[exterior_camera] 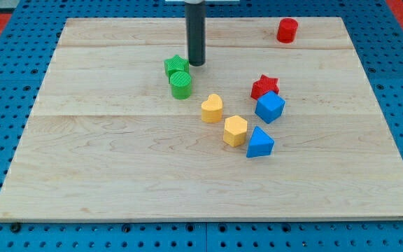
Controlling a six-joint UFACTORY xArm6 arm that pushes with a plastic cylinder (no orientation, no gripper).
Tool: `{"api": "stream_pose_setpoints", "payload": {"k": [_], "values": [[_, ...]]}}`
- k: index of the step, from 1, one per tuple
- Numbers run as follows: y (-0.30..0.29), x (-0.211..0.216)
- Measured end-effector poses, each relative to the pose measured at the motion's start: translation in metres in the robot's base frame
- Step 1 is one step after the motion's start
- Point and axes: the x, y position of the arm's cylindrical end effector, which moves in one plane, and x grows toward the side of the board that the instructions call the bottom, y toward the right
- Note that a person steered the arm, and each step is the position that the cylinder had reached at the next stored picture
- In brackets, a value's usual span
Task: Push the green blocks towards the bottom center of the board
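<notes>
A green star block [175,66] and a green cylinder [181,85] sit touching each other, left of the board's middle in its upper half. The cylinder lies just below the star. My tip [196,64] stands just to the right of the green star, very close to it or touching it. The dark rod rises from there to the view's top.
The wooden board [117,182] lies on a blue pegboard. A yellow heart [212,108], a yellow hexagon [235,130], a blue triangle [259,143], a blue cube [269,107] and a red star [264,86] cluster right of centre. A red cylinder [287,30] stands at the top right.
</notes>
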Motion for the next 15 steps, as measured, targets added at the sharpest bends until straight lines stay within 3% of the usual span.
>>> {"api": "stream_pose_setpoints", "payload": {"k": [1, 2, 3, 5, 7, 10, 11, 15], "values": [[-0.005, 0.005], [-0.018, -0.057], [-0.061, -0.055], [-0.063, 0.011], [-0.044, -0.020], [-0.056, 0.079], [-0.040, 0.079], [0.024, 0.205]]}}
